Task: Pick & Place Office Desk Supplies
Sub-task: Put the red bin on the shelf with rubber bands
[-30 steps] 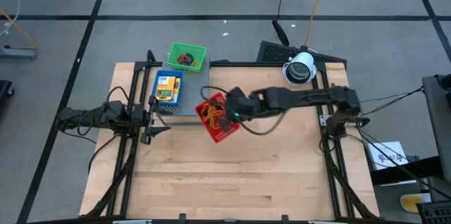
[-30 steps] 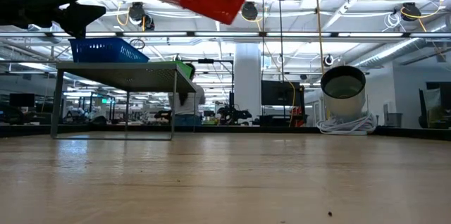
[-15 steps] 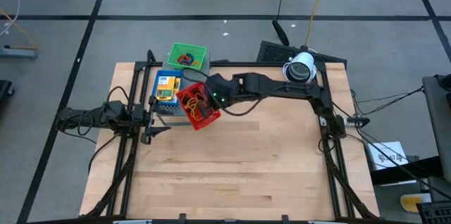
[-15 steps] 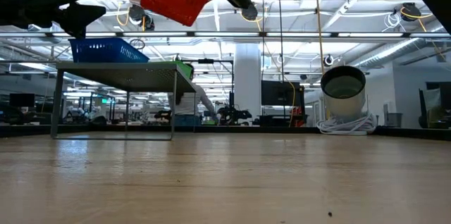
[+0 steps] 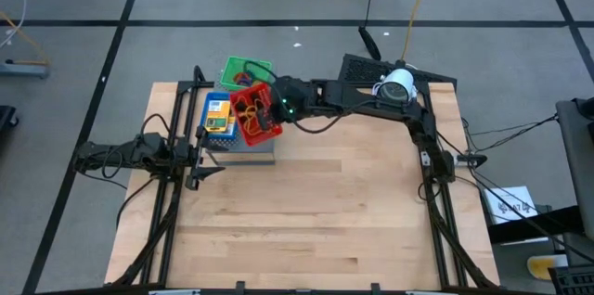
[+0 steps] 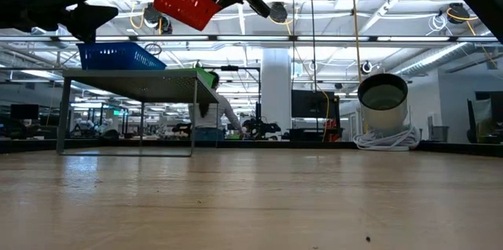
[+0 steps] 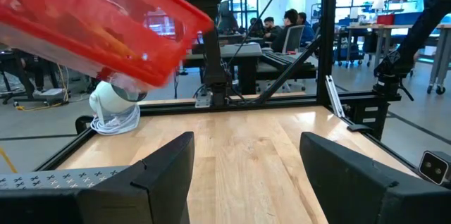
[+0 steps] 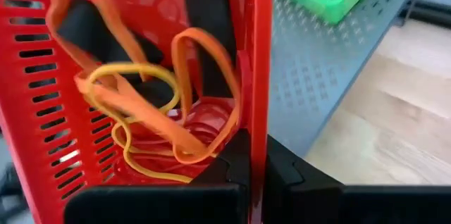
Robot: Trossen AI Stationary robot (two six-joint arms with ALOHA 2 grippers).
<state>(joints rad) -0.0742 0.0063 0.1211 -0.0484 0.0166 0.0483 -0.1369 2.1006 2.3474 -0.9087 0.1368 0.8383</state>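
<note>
Red basket carried over the grey shelf

The right gripper (image 5: 275, 109) pinches the red basket (image 5: 254, 115) wall; it should level it above the grey shelf (image 5: 264, 144) before lowering. The left gripper (image 5: 200, 154) waits, fingers spread.

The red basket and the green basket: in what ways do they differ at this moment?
The red basket is lifted and tilted, gripped at its rim by the right gripper; the green basket stands level on the grey perforated shelf, and nothing holds it. The red basket holds orange and yellow rubber bands; the green basket's contents show in mixed colours. Both are small slotted plastic baskets.
</note>
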